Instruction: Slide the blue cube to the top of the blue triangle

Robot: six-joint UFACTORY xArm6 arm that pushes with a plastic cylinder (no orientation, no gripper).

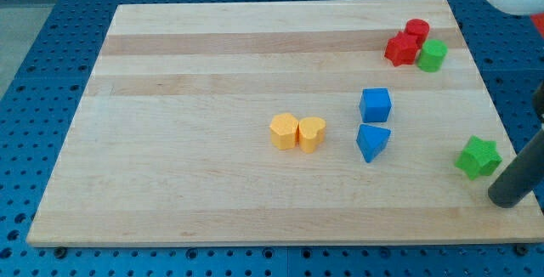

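Right now my tip (507, 199) rests on the tabletop (187, 124) at the view's lower right corner, close to the edge; there is no pincer on this rod, so nothing is gripped and nothing could be. Nearest to my tip, just up and toward the view's left, sits the green star (478, 157), apart from the rod by a small gap. Farther toward the view's left lies the blue triangle (372, 142), and directly beyond it, toward the view's top, stands the blue cube (375, 105), very near it with perhaps a thin gap. I judge that the cube already sits at the triangle's top side, so the task looks all but done, and my tip probably stands off to the side to keep clear of both. Farther left still, the yellow hexagonal block (284, 131) and the yellow heart (312, 133) touch side by side. Farthest away, toward the view's top, the red blocks (406, 43) and the green cylinder (433, 55) cluster together.
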